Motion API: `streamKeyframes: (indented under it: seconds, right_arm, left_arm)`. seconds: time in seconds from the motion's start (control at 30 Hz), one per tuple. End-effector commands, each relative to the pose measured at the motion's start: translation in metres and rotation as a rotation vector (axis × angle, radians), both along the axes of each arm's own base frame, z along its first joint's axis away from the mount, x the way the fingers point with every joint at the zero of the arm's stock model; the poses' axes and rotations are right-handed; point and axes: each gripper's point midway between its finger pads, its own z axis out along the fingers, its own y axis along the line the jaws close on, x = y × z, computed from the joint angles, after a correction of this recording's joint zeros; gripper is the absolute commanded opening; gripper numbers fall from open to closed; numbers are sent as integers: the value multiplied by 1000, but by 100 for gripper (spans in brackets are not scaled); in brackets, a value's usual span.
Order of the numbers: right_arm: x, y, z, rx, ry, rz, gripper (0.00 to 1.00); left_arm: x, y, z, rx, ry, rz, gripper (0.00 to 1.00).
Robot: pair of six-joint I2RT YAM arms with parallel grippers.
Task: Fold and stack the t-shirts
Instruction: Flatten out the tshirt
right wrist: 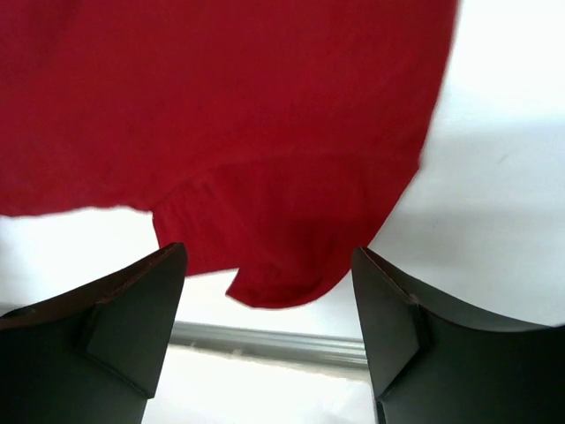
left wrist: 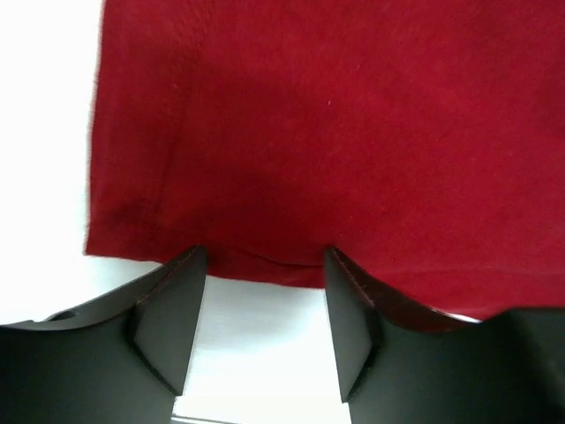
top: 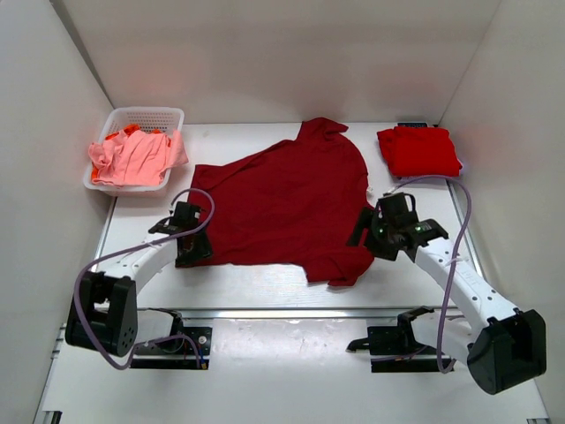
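A large dark maroon t-shirt [top: 282, 199] lies spread flat on the middle of the table. A bright red t-shirt [top: 417, 150] lies folded at the back right. A salmon-pink t-shirt [top: 132, 159] and a bit of an orange one [top: 132, 131] fill the basket. My left gripper [top: 190, 243] is open at the maroon shirt's near left corner, its fingertips at the hem [left wrist: 256, 265]. My right gripper [top: 375, 231] is open just above the near right sleeve [right wrist: 282, 256], which lies between its spread fingers [right wrist: 388, 309]. Neither gripper holds cloth.
A white plastic lattice basket [top: 168, 115] stands at the back left against the wall. White walls close in the left, right and back sides. A metal rail [right wrist: 265, 340] runs along the table's near edge, just below the sleeve.
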Motion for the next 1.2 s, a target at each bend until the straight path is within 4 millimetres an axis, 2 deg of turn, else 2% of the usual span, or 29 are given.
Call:
streamKeyframes:
  seconds: [0.0,0.07,0.1,0.17,0.3,0.47,0.57,0.67,0.7,0.73,0.8,0.87,0.9,0.97,1.03,1.07,1.1,1.17]
  right_arm:
    - [-10,17,-3,73,7,1,74]
    - [-20,28,-10,82,32,25,73]
    - [-25,32,-15,96,51,23,73]
    - [-38,46,-25,105,83,62,73]
    - [-55,53,-49,98,149,50,70]
    - [-61,36,-77,13,219,-16,65]
    - [-67,24,-75,-53,226,-54,62]
    - [-75,15,-83,-14,236,-106,60]
    - [-71,7,-85,-10,224,-135,57]
    - [-72,11,-85,40,219,-118,55]
    - [-61,3,-87,73,183,-161,49]
    - [-56,0,-88,95,185,-164,48]
    - [-49,-3,-87,88,173,-133,41]
    - [-41,-4,-85,103,166,-108,40]
    - [-37,2,-81,139,162,-74,32]
    - [-33,2,-75,144,146,-68,19]
    - [-30,3,-70,140,141,-63,0]
    - [-29,4,-54,123,132,-55,0]
  left_arm:
    - [3,-8,-10,-25,-4,-5,62]
    - [2,-13,-16,-41,12,-11,44]
    - [-1,-17,-20,-51,29,-28,26]
    - [-4,-20,-26,-54,47,-37,0]
    - [-2,-27,-24,-74,40,-62,0]
    - [4,-27,-14,-94,-8,-56,0]
    - [6,-24,-10,-87,-16,-53,0]
    - [5,-24,-8,-89,-20,-59,0]
    - [6,-24,-8,-97,-29,-55,0]
    - [6,-23,-9,-99,-33,-50,0]
    - [6,-27,-9,-107,-32,-58,0]
    - [3,-30,-11,-110,-20,-71,0]
    - [3,-29,-11,-114,-15,-68,0]
    - [2,-28,-9,-112,-16,-75,0]
    - [4,-27,-5,-124,-33,-64,0]
    - [2,-26,-5,-118,-23,-63,0]
    - [4,-26,-1,-121,-35,-61,0]
    - [10,-27,11,-137,-66,-61,0]
